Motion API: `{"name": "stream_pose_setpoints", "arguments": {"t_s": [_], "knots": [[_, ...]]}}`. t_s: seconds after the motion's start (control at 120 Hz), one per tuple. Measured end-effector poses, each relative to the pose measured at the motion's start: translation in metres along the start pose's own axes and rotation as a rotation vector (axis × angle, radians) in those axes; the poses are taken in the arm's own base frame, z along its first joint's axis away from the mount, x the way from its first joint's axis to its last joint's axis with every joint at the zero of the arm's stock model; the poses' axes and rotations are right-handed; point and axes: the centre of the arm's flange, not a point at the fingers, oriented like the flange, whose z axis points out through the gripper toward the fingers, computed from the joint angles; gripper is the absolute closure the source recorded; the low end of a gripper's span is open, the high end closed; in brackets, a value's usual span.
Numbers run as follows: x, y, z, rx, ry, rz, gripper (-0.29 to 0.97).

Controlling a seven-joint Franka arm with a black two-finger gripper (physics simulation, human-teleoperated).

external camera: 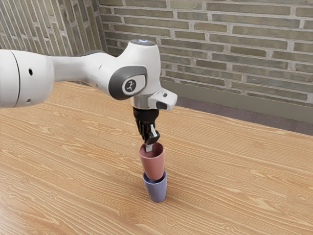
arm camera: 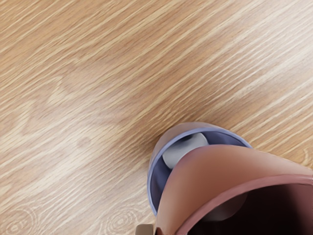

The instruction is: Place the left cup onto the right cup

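Pincer (external camera: 149,143) pinching rim of red cup (external camera: 152,164), base held off-centre just over blue cup (external camera: 156,188) on tabletop (external camera: 234,166); release now likely risks crooked jam, stack toppling

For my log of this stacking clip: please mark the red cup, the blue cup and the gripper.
red cup (external camera: 152,165), exterior view, on its outer wall.
blue cup (external camera: 156,190), exterior view, on its side below the red cup.
gripper (external camera: 149,143), exterior view, between its fingertips at the red cup's rim.
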Motion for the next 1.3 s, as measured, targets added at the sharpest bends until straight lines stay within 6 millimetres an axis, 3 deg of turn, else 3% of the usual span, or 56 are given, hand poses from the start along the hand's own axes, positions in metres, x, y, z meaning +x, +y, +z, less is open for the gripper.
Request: {"name": "stream_pose_setpoints", "arguments": {"t_s": [1.3], "knots": [[0.008,-0.002,0.033,-0.011,-0.039,-0.001,0.78]]}}
